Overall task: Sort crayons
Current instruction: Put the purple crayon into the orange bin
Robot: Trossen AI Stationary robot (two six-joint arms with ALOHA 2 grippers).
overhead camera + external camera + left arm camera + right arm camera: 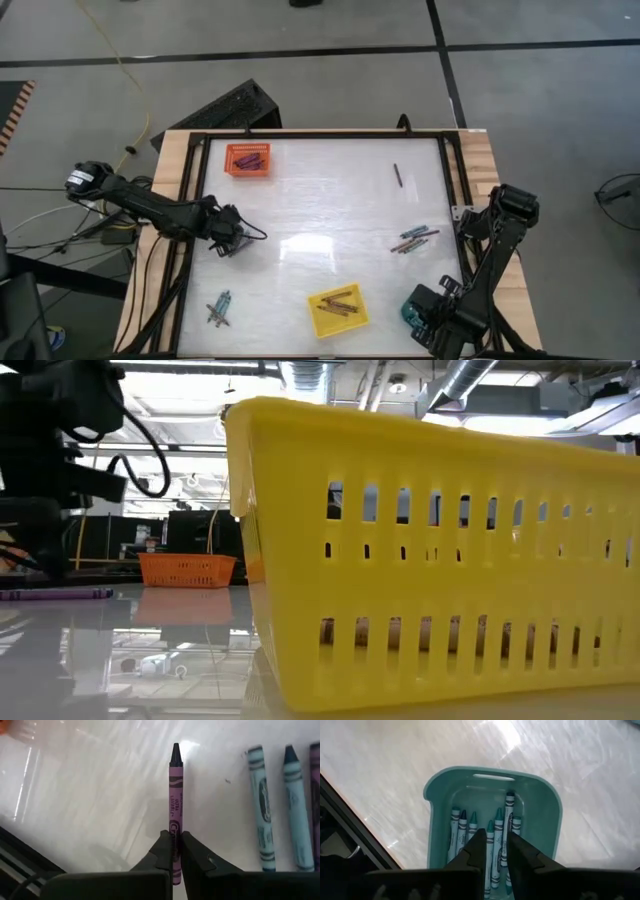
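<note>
My left gripper [175, 836] is at the table's left side [232, 243], shut on a purple crayon [175, 795]. That crayon shows level and low over the table in the low view [60, 593]. Beside it, two teal crayons [261, 805] lie flat on the white table. My right gripper [495, 836] hangs at the near right [425, 305] over the teal tray [432, 820]. Its fingers stand a little apart with nothing between them. Several teal crayons [492, 850] lie in that tray. My left gripper pinches the purple crayon's paper-wrapped body [175, 827] between its two fingers, nearer the blunt end than the tip. The fingers come steeply from above and lie across the crayon. The crayon sits level; whether it is clear of the table I cannot tell.
An orange tray [248, 159] with purple crayons stands at the far left, and a yellow tray [337, 311] with brownish crayons at the near middle. Loose crayons lie at the right [414, 238], far right [396, 175] and near left [220, 308]. A black frame [190, 220] borders the table.
</note>
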